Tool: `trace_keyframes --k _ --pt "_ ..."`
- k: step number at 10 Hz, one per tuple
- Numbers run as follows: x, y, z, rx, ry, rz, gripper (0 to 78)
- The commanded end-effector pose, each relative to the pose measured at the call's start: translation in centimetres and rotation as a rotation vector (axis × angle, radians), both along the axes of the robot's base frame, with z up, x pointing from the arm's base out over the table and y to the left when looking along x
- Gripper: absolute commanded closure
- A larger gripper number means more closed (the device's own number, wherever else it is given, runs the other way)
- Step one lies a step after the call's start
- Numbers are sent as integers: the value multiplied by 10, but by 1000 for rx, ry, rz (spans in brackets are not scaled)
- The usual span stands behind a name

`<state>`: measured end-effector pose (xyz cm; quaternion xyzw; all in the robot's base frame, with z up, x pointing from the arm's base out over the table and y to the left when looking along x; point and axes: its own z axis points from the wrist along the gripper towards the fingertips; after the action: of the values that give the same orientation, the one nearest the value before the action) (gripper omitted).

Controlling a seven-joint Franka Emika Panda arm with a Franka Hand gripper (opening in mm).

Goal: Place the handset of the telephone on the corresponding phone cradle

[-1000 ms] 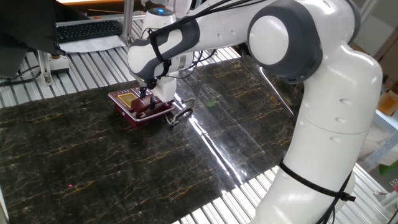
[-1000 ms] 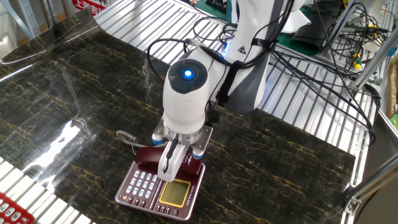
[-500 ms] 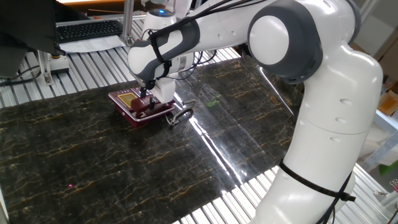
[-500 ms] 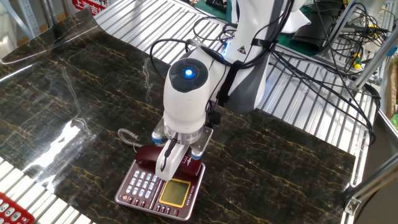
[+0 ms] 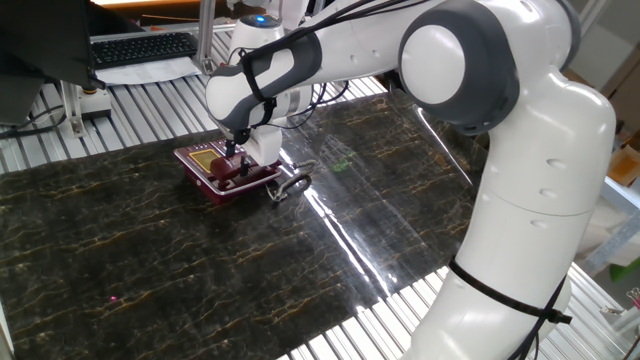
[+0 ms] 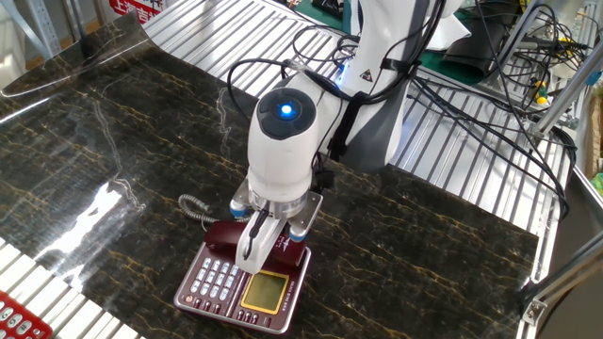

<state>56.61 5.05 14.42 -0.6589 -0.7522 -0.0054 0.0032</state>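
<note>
The dark red telephone [image 6: 236,292] lies on the black marble table, its yellowish display [image 6: 265,290] and pale keys [image 6: 216,277] facing up. The dark maroon handset [image 6: 222,235] lies across the far side of the base, on the phone cradle, which it mostly hides. Its coiled cord [image 6: 194,209] trails off to the left. My gripper [image 6: 260,249] points straight down over the handset with its fingers on either side of it, shut on it. In one fixed view the gripper [image 5: 232,158] sits on the handset [image 5: 229,171] above the telephone [image 5: 203,161].
A brighter red phone [image 6: 19,318] shows at the lower left corner on the metal slats. A keyboard [image 5: 142,46] lies behind the table. Cables [image 6: 471,89] hang over the slatted surface at the back right. My arm's base [image 5: 540,230] stands at the table's right edge.
The wrist was already still a second ago. Since then nothing has visibly moved.
</note>
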Motion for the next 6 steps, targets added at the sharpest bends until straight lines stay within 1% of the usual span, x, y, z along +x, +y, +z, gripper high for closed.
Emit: trace_keyframes --k 1,4,6 --pt "1 0 1 0 -3 -4 764" --pt "0 0 0 2 6 4 764" --pt "-1 1 0 -3 7 11 764"
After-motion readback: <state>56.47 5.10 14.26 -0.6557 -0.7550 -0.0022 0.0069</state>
